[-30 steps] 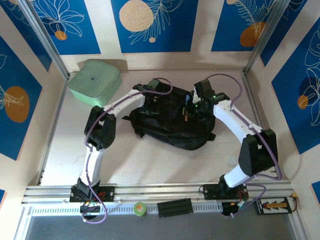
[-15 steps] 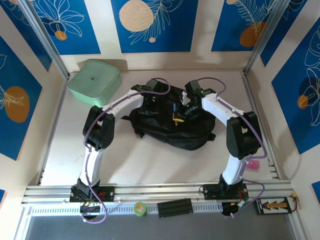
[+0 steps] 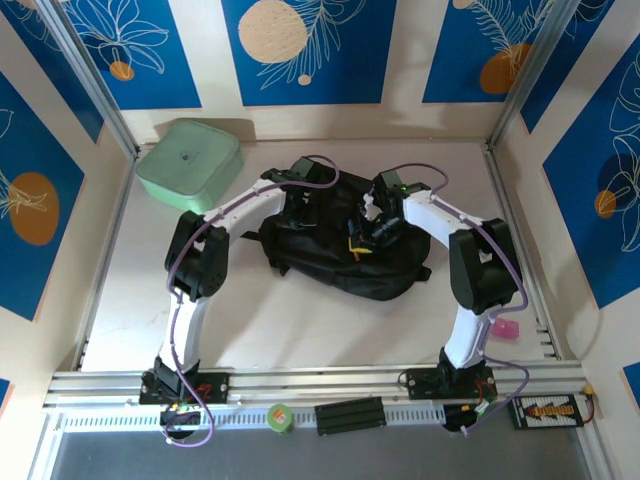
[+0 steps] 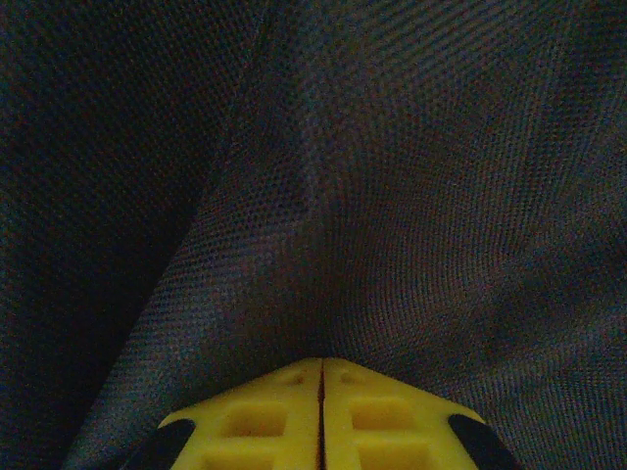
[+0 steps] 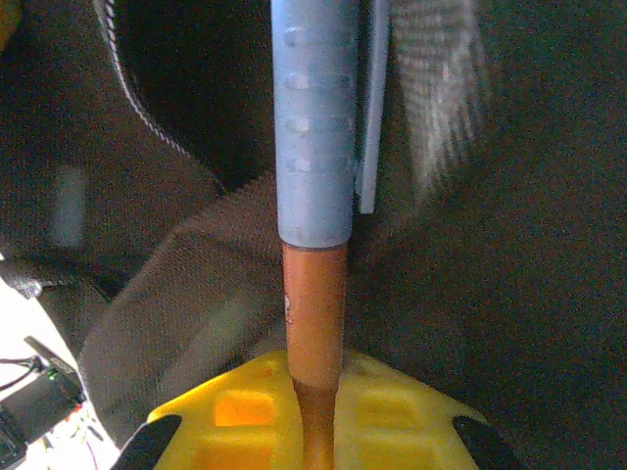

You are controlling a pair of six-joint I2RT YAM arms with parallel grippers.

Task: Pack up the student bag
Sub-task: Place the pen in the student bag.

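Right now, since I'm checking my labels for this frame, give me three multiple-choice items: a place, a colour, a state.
1. On the table, the mint-green box sits: A back left B front right C in the middle.
2. The cap of the pen is: A red B blue C white.
3. The right fingers, over the student bag, are: A wide open B shut on nothing C shut on the pen.
Key: 1A, it lies in the far left corner. 2B, a blue cap on an orange barrel. 3C, the barrel runs out from between them.
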